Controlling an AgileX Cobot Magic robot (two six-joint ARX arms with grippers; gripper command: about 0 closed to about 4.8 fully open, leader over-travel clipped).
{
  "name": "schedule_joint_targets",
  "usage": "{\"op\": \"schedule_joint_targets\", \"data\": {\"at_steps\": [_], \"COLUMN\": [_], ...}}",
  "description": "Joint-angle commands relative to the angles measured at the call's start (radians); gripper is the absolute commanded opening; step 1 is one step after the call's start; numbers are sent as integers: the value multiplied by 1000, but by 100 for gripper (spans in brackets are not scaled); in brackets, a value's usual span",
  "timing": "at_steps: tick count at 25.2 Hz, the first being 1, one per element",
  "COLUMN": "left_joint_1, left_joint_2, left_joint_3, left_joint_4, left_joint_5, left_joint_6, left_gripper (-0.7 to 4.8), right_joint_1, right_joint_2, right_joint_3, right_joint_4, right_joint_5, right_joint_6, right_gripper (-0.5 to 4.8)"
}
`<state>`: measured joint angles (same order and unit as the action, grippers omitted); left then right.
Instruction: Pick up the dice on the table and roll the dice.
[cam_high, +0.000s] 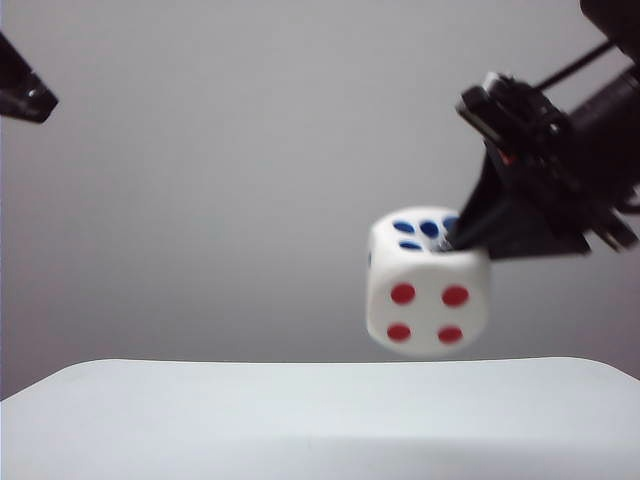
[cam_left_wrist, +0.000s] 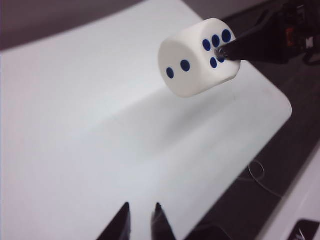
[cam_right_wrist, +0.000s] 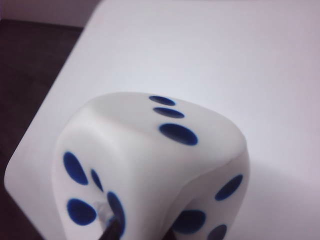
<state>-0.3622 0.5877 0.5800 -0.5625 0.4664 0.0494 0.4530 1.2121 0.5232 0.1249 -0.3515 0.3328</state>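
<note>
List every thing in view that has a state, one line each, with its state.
Large white soft-looking dice with rounded corners: off the table, pinched in the right claw, red four-pip face toward the exterior camera.
Right claw: shut on the dice, above the table's right part.
Left claw: empty, fingers apart, away from the dice.
Plain white table with rounded corners: flat, the dice above it.

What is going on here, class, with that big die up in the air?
The right gripper has its fingers pinched on the dice and holds it above the table, well clear of the surface. The face towards the exterior camera shows four red pips. The left gripper hangs off to the left, empty, its fingers a little apart. The roll has not happened yet.
</note>
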Motion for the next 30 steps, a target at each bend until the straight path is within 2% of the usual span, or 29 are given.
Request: {"op": "schedule_joint_targets", "data": {"at_steps": [1,3,5,6,7,12,19,23,25,26,27,28,29,30], "left_joint_1": [-1,-1,-1,-1,-1,-1,-1,-1,-1,-1,-1,-1,-1,-1], "left_joint_2": [-2,-2,-2,-2,-2,-2,-2,-2,-2,-2,-2,-2,-2,-2], "left_joint_3": [3,3,3,3,3,3,3,3,3,3,5,13,18,21], "left_joint_4": [95,139,158,160,161,154,152,150,145,122,101,34,-3,-32], "left_joint_5": [-2,-2,-2,-2,-2,-2,-2,-3,-40,-124,-167,-289,-357,-398], "left_joint_6": [2,1,-5,-5,-5,-5,-5,-5,1,21,35,55,55,55], "left_gripper": [58,58,58,58,58,58,58,58,57,55,51,51,51,49], "right_joint_1": [0,0,2,2,2,0,0,0,0,0,0,0,0,0], "right_joint_2": [-6,-10,-17,-22,-29,-70,-90,-90,-92,-94,-94,-94,-94,-94], "right_joint_3": [79,163,220,241,258,291,291,291,291,291,291,291,291,291], "right_joint_4": [134,187,193,192,189,170,-98,-186,-217,-254,-280,-325,-354,-375], "right_joint_5": [-3,-50,-96,-99,-95,-30,-1,-1,-2,-2,-3,-8,-10,-10], "right_joint_6": [-127,-223,-307,-334,-348,-373,-412,-410,-404,-402,-399,-393,-391,-390], "right_gripper": [45,103,290,417,479,479,479,479,479,479,479,371,253,167]}}
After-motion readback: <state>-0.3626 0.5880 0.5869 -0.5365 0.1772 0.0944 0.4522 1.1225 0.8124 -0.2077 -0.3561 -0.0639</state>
